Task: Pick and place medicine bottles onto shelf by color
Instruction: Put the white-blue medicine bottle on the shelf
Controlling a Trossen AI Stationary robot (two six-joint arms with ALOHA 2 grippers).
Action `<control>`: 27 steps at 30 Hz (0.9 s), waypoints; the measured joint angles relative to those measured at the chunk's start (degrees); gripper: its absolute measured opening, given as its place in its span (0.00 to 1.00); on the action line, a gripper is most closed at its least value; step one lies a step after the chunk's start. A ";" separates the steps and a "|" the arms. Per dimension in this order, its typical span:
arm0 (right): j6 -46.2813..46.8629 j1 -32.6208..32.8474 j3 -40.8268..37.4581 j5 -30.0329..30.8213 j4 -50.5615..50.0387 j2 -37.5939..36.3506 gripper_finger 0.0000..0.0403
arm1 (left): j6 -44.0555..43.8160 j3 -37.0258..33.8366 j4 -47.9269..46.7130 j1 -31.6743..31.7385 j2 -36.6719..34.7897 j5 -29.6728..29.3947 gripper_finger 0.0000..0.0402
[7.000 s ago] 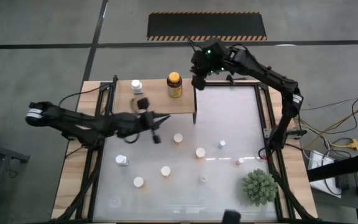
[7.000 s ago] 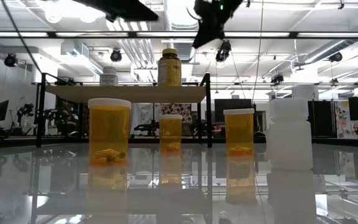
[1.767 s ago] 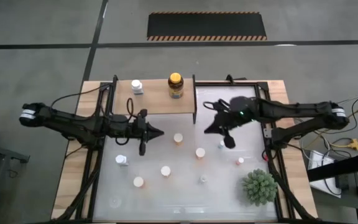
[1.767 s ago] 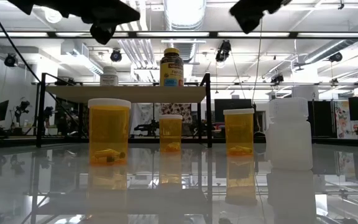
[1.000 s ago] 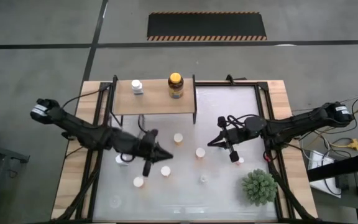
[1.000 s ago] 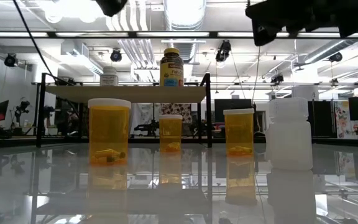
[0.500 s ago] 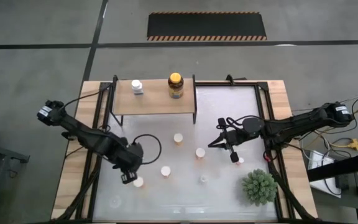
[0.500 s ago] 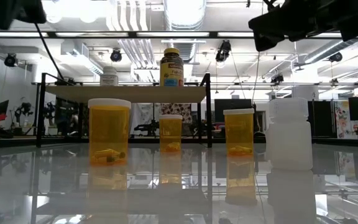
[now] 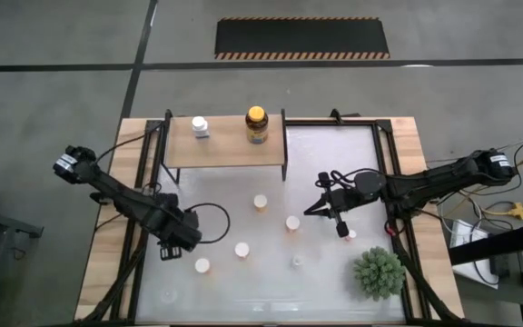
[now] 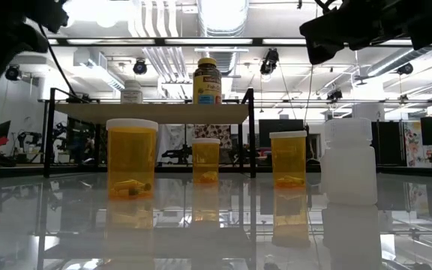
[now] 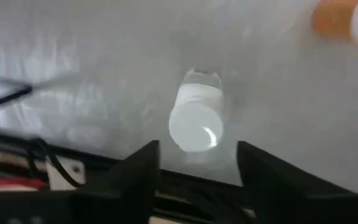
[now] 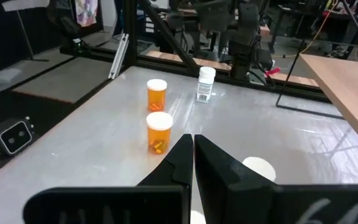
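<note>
Low view, nearest: three see-through orange pill bottles (image 10: 132, 158) with white caps and one solid white bottle (image 10: 349, 160) stood on the glossy, mirror-like table (image 10: 216, 225); behind them the shelf (image 10: 150, 112), a pale wood board on thin black legs, carried a small white bottle (image 10: 131, 92) and the dark jar with the yellow cap (image 10: 207, 81). Only the arms' dark undersides showed there.

The left wrist view alone showed the left gripper (image 11: 197, 158) with jaws spread apart, straddling a white bottle (image 11: 196, 118) seen cap-on; the fingers (image 11: 143, 163) were not touching it. The high view put that gripper (image 9: 172, 241) near the table's left edge, its bottle hidden under the arm. Half a second earlier it had been closer to the front edge, beside the bottle (image 9: 202, 266) there.

The right gripper (image 12: 193, 144) was clenched on nothing, unmoved over the last second, hovering right of centre (image 9: 340, 218). Its wrist view showed two orange bottles (image 12: 159, 132) and a white one (image 12: 205, 84) beyond its tips.

A spiky green plant (image 9: 377, 272) sat at the front right corner.
</note>
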 joint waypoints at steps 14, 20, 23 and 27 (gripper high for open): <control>2.74 0.00 -0.02 0.20 -0.02 0.01 0.02 | 5.12 -10.13 10.47 -0.14 -0.49 -0.43 0.62; 3.73 0.00 -0.02 0.20 -0.02 0.02 0.02 | 5.16 -10.94 12.29 -0.16 -0.44 0.16 0.59; 4.41 0.00 -0.02 0.20 -0.02 0.02 0.02 | 5.16 -10.82 12.38 -0.16 -0.44 0.18 0.52; 4.96 0.00 -0.02 0.20 -0.02 0.02 0.02 | 5.00 -10.82 12.23 -0.16 -0.44 0.72 0.38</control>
